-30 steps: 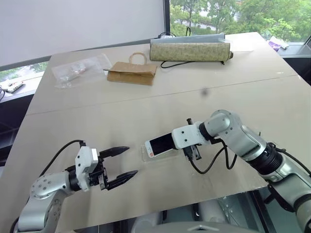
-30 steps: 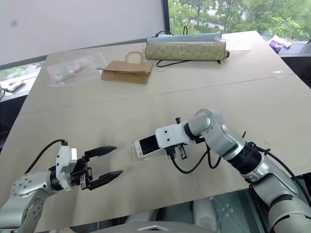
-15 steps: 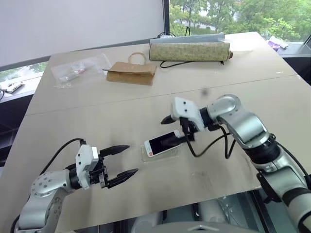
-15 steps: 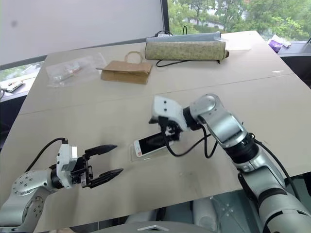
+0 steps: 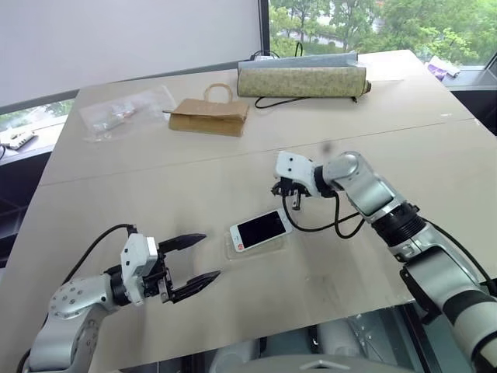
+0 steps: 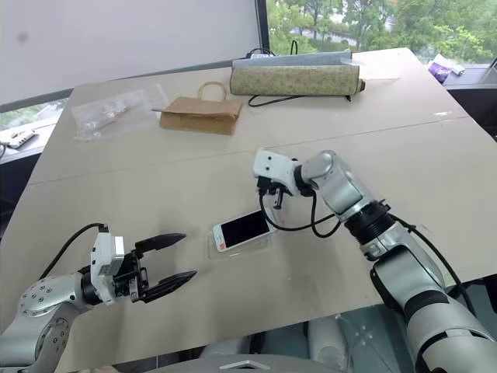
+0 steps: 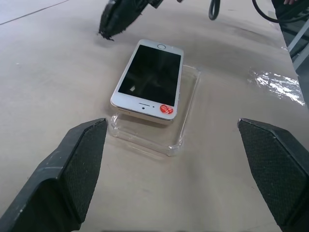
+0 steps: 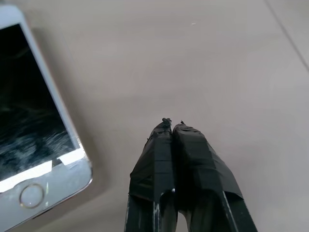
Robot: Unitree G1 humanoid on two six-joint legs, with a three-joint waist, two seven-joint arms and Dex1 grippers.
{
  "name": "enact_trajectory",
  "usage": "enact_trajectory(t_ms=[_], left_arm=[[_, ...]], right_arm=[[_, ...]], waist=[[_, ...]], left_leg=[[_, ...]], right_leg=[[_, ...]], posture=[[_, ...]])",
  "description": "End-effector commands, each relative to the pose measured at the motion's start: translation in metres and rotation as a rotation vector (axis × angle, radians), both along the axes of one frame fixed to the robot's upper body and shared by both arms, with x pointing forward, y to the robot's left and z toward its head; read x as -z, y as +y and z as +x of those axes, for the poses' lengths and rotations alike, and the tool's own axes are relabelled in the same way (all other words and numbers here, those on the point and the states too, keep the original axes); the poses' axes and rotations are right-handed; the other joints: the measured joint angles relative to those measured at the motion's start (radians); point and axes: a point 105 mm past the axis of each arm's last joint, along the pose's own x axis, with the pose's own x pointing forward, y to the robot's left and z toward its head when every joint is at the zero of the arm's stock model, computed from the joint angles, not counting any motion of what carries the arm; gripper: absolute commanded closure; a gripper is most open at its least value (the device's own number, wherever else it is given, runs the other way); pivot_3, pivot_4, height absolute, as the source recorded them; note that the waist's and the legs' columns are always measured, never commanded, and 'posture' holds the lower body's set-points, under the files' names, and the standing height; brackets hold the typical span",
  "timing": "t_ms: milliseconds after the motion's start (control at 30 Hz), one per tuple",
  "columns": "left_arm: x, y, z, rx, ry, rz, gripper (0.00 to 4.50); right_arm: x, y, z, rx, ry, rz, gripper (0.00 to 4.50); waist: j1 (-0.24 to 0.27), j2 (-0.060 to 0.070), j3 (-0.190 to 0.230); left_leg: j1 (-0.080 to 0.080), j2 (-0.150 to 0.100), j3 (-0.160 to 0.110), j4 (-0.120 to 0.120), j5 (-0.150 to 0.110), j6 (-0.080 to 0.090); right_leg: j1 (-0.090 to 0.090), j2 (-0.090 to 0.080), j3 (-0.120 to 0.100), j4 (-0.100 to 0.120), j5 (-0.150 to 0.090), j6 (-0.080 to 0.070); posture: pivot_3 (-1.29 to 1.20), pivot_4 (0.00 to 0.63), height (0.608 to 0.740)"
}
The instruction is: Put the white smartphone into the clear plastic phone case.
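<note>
Lower left of the head view: the left gripper (image 5: 203, 259) hovers just above the table (image 5: 155, 179), its two black fingers (image 7: 79, 159) spread wide with nothing between them, pointing toward the centre of the frame. Centre: the white smartphone (image 5: 261, 229) lies screen up, askew on the clear plastic phone case (image 5: 234, 250); in the left wrist view one long edge of the phone overhangs the case wall, the opposite side of the shell stands uncovered, and a small red sticker (image 7: 166, 109) marks the end nearer that camera. Just above and right of the phone, the right gripper (image 5: 281, 189) hangs apart from it, its fingertips pressed together and empty, with bare tabletop under them in the right wrist view. Upper left: a crinkled clear plastic bag (image 5: 124, 111) with small items inside. Upper centre: a brown paper bag (image 5: 210, 116) with a loop handle lies flat. Top, along the far edge: a long patterned case (image 5: 303, 81).
</note>
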Motion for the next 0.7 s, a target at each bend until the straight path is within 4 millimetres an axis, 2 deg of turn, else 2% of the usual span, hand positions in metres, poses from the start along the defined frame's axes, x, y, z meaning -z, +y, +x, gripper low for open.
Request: enact_trajectory(t_ms=[33, 500, 567, 700], left_arm=[[-0.006, -0.002, -0.001, 0.009, -0.035, 0.004, 0.00], [0.002, -0.002, -0.002, 0.015, -0.013, 0.027, 0.00], [0.002, -0.002, -0.001, 0.016, -0.012, 0.028, 0.00], [0.003, -0.003, -0.002, 0.019, -0.009, 0.027, 0.00]], right_arm=[[-0.012, 0.003, -0.014, -0.116, 0.010, 0.003, 4.42], [-0.013, -0.005, -0.045, -0.278, 0.072, -0.005, 4.42], [-0.014, -0.005, -0.045, -0.278, 0.067, 0.000, 4.42], [-0.022, 0.005, -0.031, -0.213, 0.009, 0.047, 4.42]], waist=[[0.001, 0.000, 0.000], [0.003, 0.000, 0.000], [0.002, 0.000, 0.000], [0.002, 0.000, 0.000]], left_leg=[[0.000, 0.000, 0.000, 0.000, 0.000, 0.000], [0.000, 0.000, 0.000, 0.002, 0.000, 0.000], [0.000, 0.000, 0.000, 0.002, 0.000, 0.000], [0.000, 0.000, 0.000, 0.002, 0.000, 0.000]], right_leg=[[0.000, 0.000, 0.000, 0.000, 0.000, 0.000], [0.000, 0.000, 0.000, 0.001, 0.000, 0.000], [0.000, 0.000, 0.000, 0.002, 0.000, 0.000], [0.000, 0.000, 0.000, 0.002, 0.000, 0.000]], posture=[[0.00, 0.150, 0.740], [0.00, 0.150, 0.740], [0.00, 0.150, 0.740], [0.00, 0.150, 0.740]])
